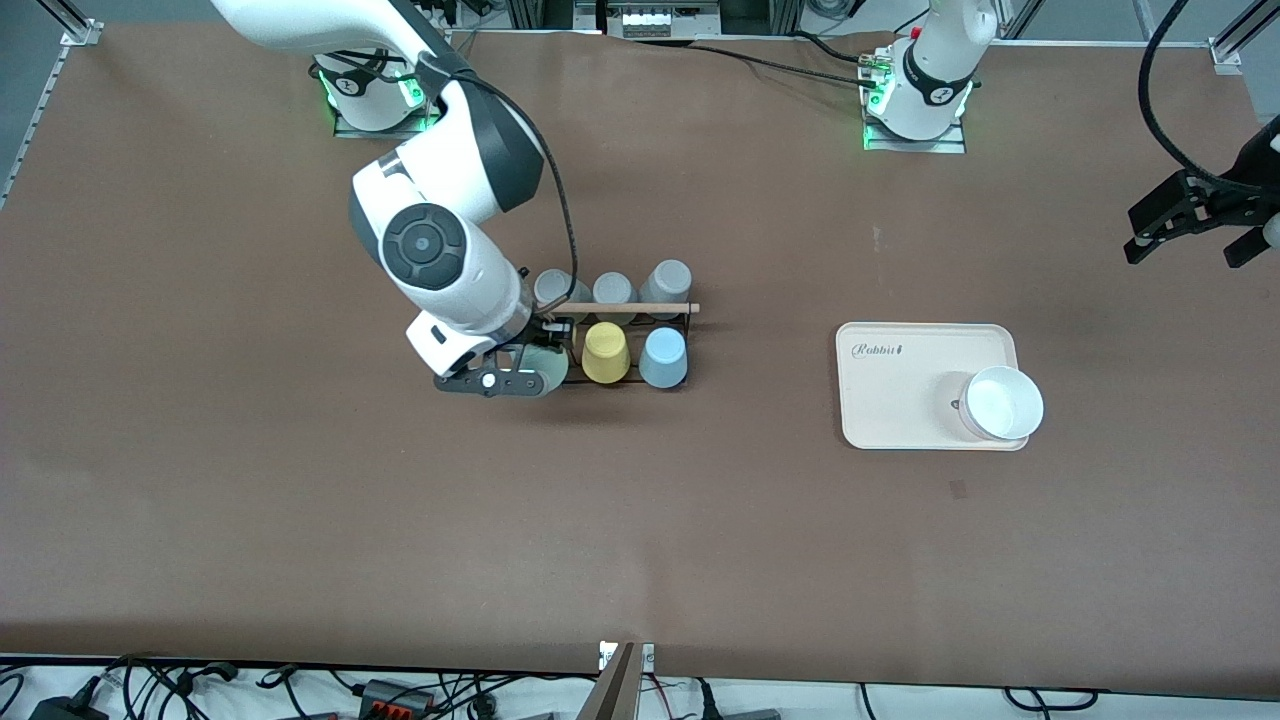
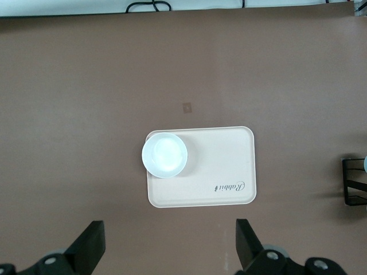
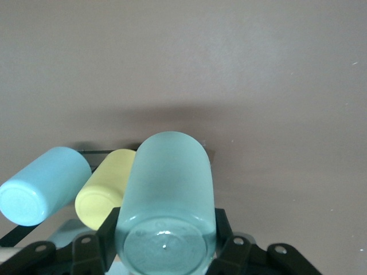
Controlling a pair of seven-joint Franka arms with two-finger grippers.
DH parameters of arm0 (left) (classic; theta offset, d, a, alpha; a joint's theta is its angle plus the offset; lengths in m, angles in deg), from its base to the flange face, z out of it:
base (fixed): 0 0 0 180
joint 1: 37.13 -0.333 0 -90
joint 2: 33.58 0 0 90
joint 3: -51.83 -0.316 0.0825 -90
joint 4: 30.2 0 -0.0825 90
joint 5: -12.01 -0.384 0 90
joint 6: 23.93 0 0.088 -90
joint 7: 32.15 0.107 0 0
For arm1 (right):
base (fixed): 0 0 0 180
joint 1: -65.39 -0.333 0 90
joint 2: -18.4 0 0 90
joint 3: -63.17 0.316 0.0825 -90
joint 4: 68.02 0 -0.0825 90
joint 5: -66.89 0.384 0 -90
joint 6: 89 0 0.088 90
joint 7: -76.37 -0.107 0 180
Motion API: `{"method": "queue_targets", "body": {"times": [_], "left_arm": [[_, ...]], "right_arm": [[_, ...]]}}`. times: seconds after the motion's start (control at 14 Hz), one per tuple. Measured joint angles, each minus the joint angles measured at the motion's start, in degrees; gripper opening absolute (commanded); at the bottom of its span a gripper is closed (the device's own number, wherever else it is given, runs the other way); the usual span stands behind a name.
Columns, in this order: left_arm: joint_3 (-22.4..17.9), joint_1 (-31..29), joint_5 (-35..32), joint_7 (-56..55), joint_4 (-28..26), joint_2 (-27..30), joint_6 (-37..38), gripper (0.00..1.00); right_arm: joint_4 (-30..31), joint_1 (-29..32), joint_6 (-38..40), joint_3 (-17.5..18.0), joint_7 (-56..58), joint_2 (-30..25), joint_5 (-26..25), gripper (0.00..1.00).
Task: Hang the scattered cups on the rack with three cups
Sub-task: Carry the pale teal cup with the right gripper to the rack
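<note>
The right end effector (image 1: 528,372) is clamping the sage green cup (image 3: 166,200) at the rack (image 1: 625,345), beside the yellow cup (image 1: 605,352) and blue cup (image 1: 663,357); not yet seated on a peg. The left end effector (image 2: 166,252) is waiting, fingers apart, above the tray (image 2: 223,172).

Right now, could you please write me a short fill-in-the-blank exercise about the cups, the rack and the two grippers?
1. The right gripper is shut on the ____ cup at the rack.
2. On the rack, the yellow cup sits beside the ____ cup.
3. The white bowl rests on the cream ____.
4. The left gripper waits with its jaws ____, high over the table.

Missing words: sage green; light blue; tray; open
</note>
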Motion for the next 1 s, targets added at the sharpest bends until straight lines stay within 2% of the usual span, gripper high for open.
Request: {"method": "queue_targets", "body": {"times": [1.0], "left_arm": [[0.6, 0.6, 0.0, -1.3, 0.2, -0.5, 2.0, 1.0]], "right_arm": [[0.0, -2.4, 0.4, -0.1, -1.8, 5.4, 1.0, 0.3]]}}
